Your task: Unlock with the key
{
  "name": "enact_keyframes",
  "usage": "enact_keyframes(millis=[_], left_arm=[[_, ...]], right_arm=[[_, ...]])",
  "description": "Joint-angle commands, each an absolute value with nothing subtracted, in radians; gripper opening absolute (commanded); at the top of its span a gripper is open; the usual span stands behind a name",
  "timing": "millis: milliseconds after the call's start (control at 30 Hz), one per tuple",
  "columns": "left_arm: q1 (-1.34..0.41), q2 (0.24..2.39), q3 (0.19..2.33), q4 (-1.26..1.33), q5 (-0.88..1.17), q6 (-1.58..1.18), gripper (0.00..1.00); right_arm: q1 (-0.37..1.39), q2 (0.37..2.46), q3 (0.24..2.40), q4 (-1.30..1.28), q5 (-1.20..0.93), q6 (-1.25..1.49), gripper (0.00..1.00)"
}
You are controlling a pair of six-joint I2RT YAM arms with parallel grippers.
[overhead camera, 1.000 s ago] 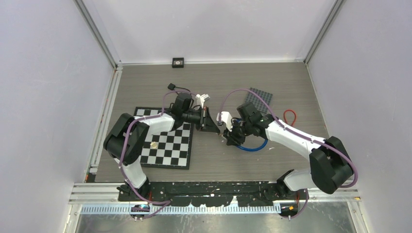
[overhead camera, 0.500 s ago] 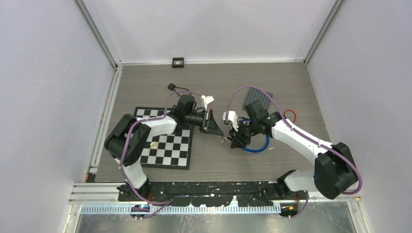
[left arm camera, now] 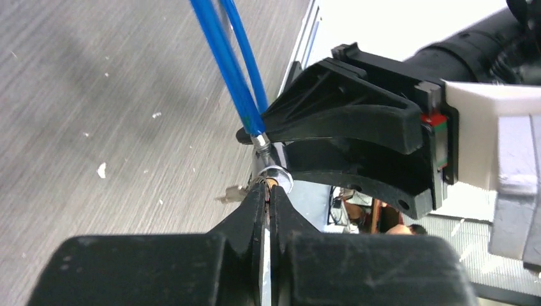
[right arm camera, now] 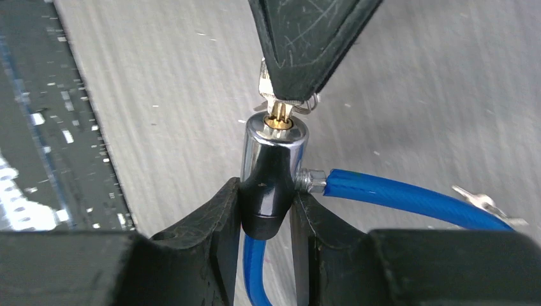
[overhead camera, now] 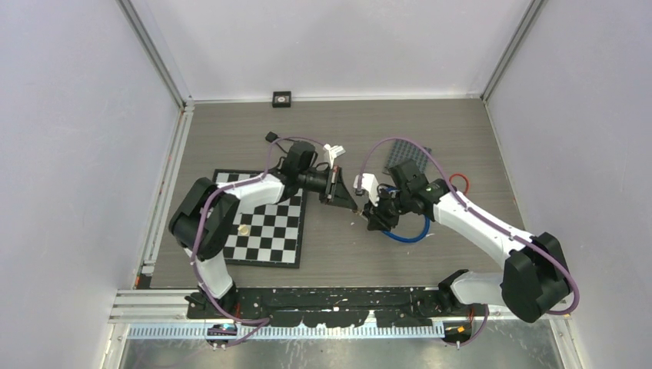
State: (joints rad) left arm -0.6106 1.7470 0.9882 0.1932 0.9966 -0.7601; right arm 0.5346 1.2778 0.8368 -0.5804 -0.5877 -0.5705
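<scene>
Key [right arm camera: 266, 86] sits pinched in the fully closed left claw [left arm camera: 268, 191], its tip at the lock's [right arm camera: 271, 159] mouth, 12 o'clock of the lock in the right wrist view. Right claw [right arm camera: 265, 197], partly open, clamps the lock body; the blue cable [right arm camera: 395, 194] trails toward 3 o'clock.

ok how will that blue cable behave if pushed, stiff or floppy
Probably springy, not limp: the cable holds a smooth loop from the lock, which the right gripper clamps. Its glossy sheath would likely slide across the table rather than catch. The metal lock looks heavier, so the cable would probably trail it.
</scene>
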Motion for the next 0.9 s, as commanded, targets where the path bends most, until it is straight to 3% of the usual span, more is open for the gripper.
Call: enact_keyframes(millis=[0,233,500,867], left_arm=[[-0.635,1.829,1.048,0.094,1.065,-0.892,0.00],[-0.644,1.897,1.053,0.169,1.102,-1.067,0.00],[-0.690,1.920,1.045,0.297,1.103,-1.124,0.00],[-0.674,1.810,1.035,0.144,1.092,-0.584,0.00]], right_arm=[[0.552,1.213,0.850,-0.343,-0.396,-0.540,0.00],[0.603,1.238,0.841,-0.299,-0.257,-0.552,0.00],[0.606,1.247,0.849,-0.302,-0.290,-0.535,0.00],[0.491,1.233,0.865,-0.381,-0.587,-0.499,0.01]])
